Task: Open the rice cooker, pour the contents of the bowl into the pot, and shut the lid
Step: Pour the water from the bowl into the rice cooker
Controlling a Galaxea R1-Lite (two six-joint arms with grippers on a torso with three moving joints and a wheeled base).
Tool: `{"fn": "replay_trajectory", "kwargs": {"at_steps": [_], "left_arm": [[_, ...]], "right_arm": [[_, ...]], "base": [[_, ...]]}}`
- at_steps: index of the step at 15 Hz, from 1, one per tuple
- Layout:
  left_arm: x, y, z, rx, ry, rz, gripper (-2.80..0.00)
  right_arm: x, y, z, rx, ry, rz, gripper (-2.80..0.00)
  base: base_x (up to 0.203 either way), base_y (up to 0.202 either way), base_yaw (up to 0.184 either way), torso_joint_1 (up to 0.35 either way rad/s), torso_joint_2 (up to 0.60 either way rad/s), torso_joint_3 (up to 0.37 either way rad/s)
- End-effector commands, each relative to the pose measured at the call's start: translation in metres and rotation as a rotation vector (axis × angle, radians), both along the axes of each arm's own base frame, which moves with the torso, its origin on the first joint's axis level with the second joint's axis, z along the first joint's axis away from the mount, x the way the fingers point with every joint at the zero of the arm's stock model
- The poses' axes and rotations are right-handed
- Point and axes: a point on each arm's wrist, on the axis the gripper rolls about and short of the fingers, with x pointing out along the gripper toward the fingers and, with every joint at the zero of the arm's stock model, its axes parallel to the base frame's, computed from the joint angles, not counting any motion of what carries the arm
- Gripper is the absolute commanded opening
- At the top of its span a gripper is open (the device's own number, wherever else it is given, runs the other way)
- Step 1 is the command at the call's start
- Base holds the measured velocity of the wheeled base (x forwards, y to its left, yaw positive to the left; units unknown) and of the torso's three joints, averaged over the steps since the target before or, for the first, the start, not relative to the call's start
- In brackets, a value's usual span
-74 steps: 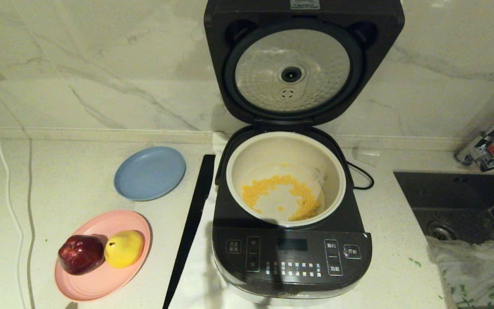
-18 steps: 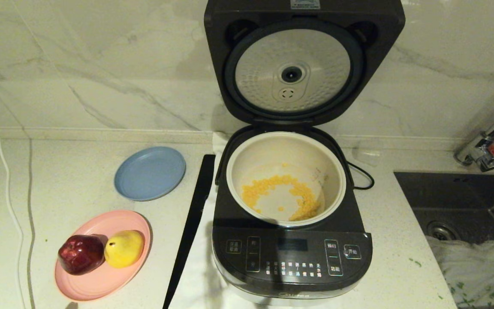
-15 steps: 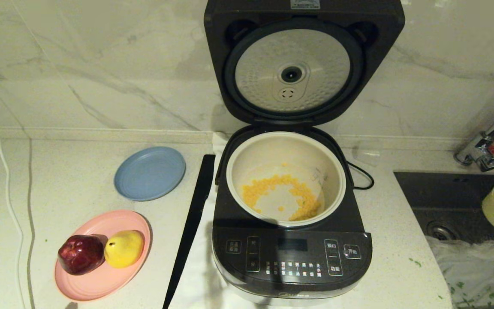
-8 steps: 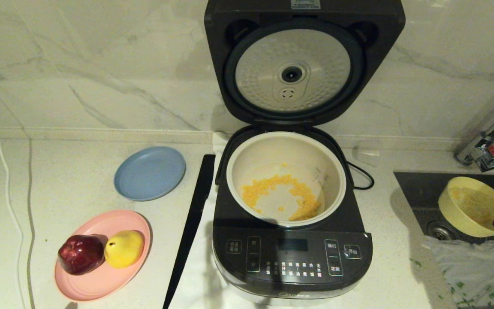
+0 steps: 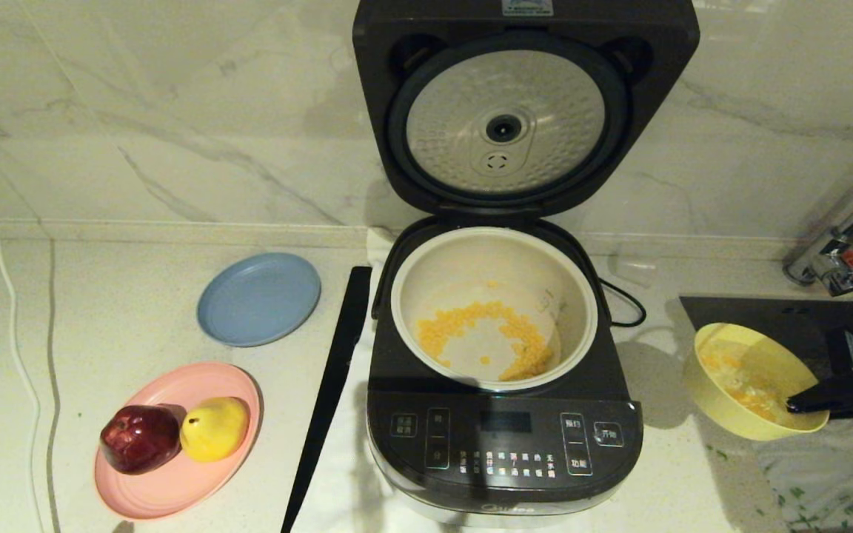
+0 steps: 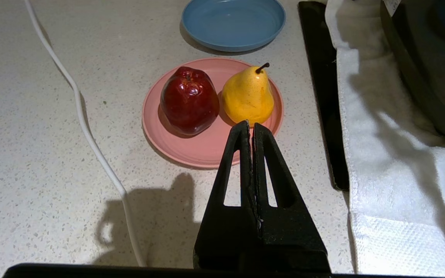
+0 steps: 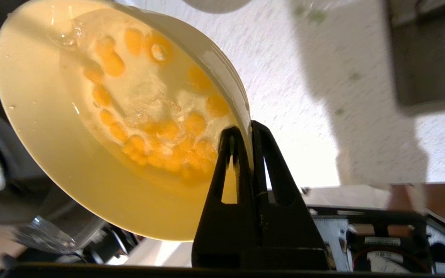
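Pale yellow plastic — the bowl (image 5: pixel 756 381) hangs in the air to the right of the cooker (image 5: pixel 504 414), over the counter's edge by the sink (image 5: pixel 767 314), pinched at its rim by the right gripper (image 5: pixel 804 403). The wrist view shows the two fingers clamped together on the rim wall, one inside and one outside. The bowl holds orange-yellow kernels (image 7: pixel 157 127) sitting in what looks like clear water.

The lid (image 5: pixel 504 122) already stands upright against the wall, its dimpled silver plate facing forward, and the pot (image 5: pixel 426 274) is exposed with kernels on its floor. So the opening is done, and I judge the step in hand to be the carry toward the pour.

The next move calls for bringing the bowl leftward over the pot's rim, then tipping it so the kernels and liquid fall inside — not onto the touch panel in front. The grip is only a thin rim pinch on a wet, loaded bowl, so a slow tilt seems wise; the bowl could swing or slip. Closing the lid comes after.

The left gripper (image 6: pixel 251 129) is parked, fingers pressed together, low over the counter near the pink plate (image 6: pixel 203 152).
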Motion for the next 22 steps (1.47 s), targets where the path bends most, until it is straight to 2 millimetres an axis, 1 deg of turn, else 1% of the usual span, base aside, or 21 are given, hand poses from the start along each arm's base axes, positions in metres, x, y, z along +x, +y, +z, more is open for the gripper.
{"fn": "replay_trajectory", "kwargs": {"at_steps": [1,3,5,7,10,12,15,17,20,22], "left_arm": [[0.001,0.0,-0.002,-0.001,0.007,0.001,-2.8],[0.001,0.0,-0.002,0.0,0.007,0.001,-2.8],[0.001,0.0,-0.002,0.0,0.007,0.001,-2.8],[0.001,0.0,-0.002,-0.001,0.007,0.0,-2.8],[0.001,0.0,-0.002,0.0,0.007,0.001,-2.8],[0.001,0.0,-0.002,0.0,0.007,0.001,-2.8],[0.001,0.0,-0.002,0.0,0.007,0.0,-2.8],[0.001,0.0,-0.002,0.0,0.007,0.0,-2.8],[0.001,0.0,-0.002,0.0,0.007,0.0,-2.8],[0.001,0.0,-0.002,0.0,0.007,0.0,-2.8]], "right_arm": [[0.0,0.025,0.003,-0.015,0.004,0.065,-2.8],[0.001,0.041,0.004,-0.03,0.002,0.105,-2.8],[0.002,0.05,0.003,-0.074,0.01,0.112,-2.8],[0.001,0.051,0.0,-0.112,0.006,0.102,-2.8],[0.003,0.049,0.004,-0.159,-0.05,0.065,-2.8],[0.005,0.049,0.012,-0.174,-0.123,0.046,-2.8],[0.006,0.053,0.027,-0.149,-0.257,0.036,-2.8],[0.004,0.06,0.033,-0.137,-0.297,0.06,-2.8],[0.001,0.077,0.04,-0.116,-0.321,0.122,-2.8],[0.002,0.086,0.052,-0.102,-0.362,0.149,-2.8]], "base": [[0.0,0.0,0.0,0.0,0.0,0.0],[0.0,0.0,0.0,0.0,0.0,0.0],[0.0,0.0,0.0,0.0,0.0,0.0],[0.0,0.0,0.0,0.0,0.0,0.0],[0.0,0.0,0.0,0.0,0.0,0.0],[0.0,0.0,0.0,0.0,0.0,0.0],[0.0,0.0,0.0,0.0,0.0,0.0],[0.0,0.0,0.0,0.0,0.0,0.0],[0.0,0.0,0.0,0.0,0.0,0.0],[0.0,0.0,0.0,0.0,0.0,0.0]]}}
